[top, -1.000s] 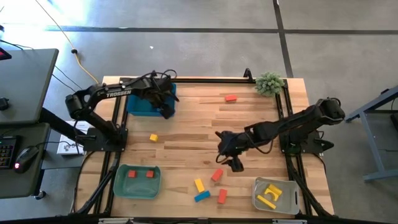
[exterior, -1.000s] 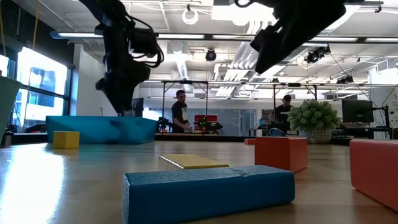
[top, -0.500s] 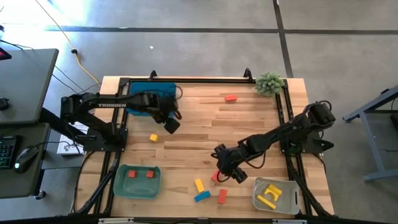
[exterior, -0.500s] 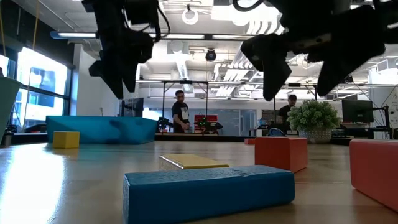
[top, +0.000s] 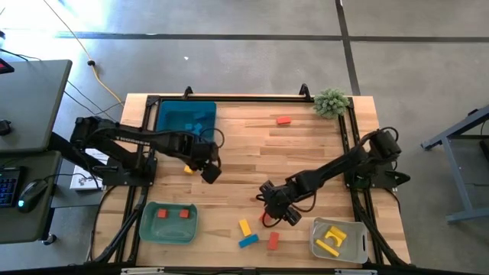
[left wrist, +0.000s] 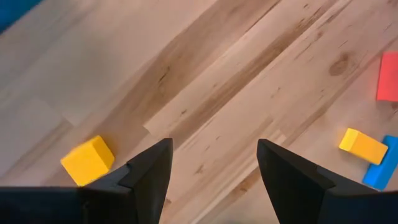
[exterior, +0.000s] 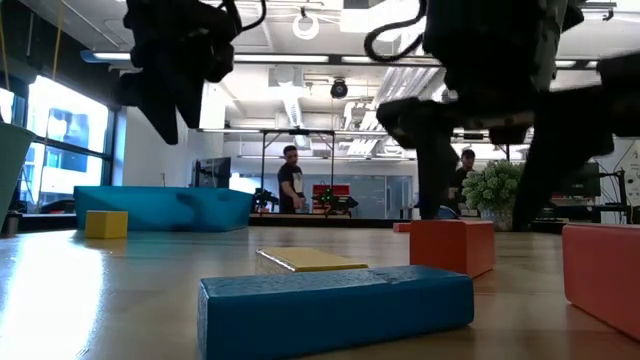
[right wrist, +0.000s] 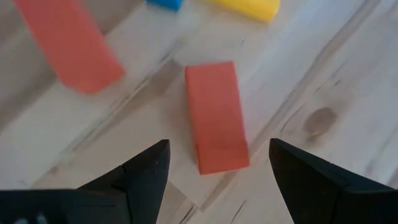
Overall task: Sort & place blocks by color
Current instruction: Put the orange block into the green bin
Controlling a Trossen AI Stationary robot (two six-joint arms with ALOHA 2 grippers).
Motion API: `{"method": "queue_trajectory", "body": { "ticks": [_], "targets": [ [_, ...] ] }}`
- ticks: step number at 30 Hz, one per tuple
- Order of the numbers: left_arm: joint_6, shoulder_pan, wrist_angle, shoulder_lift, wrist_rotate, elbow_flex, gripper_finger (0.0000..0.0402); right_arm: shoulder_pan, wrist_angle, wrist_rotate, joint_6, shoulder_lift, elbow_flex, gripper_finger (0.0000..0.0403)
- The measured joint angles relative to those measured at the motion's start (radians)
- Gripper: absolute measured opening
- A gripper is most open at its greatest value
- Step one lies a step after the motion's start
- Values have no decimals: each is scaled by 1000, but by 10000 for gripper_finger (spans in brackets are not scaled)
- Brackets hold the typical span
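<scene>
High view: the left gripper (top: pixel 209 173) hangs left of centre with its fingers apart and nothing between them, just beside a yellow cube (top: pixel 188 169); the right gripper (top: pixel 276 215), likewise spread and empty, sits lower centre over a red-orange bar (top: pixel 265 219). Below it lie a yellow bar (top: pixel 244 228), a blue bar (top: pixel 247 241) and a second red-orange bar (top: pixel 273 241). The blue bin (top: pixel 186 120) at upper left holds blue blocks, the green bin (top: pixel 169 222) at lower left two red-orange blocks, the clear bin (top: pixel 338 240) at lower right yellow blocks; one red-orange block (top: pixel 283 120) lies apart near the plant (top: pixel 331 101) at the upper right. Low view: the blue bar (exterior: pixel 335 310) fills the foreground, the red-orange bar (exterior: pixel 453 245) stands right of centre under the right gripper's open fingers. Left wrist view: open fingers (left wrist: pixel 149 171) frame bare table, with the yellow cube (left wrist: pixel 87 160) at lower left. Right wrist view: spread fingers (right wrist: pixel 144 171) flank the red-orange bar (right wrist: pixel 216 116) at centre.
</scene>
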Motion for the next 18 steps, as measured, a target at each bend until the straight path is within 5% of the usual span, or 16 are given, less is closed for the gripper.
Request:
{"method": "queue_trajectory", "body": {
  "ticks": [9, 18],
  "targets": [
    [-54, -49, 4, 0, -13, 0, 225, 0, 14, 2, -7, 64, 0, 238],
    [-26, -22, 4, 0, -26, 0, 225, 0, 30, -1, -6, 64, 0, 107]
  ]
}}
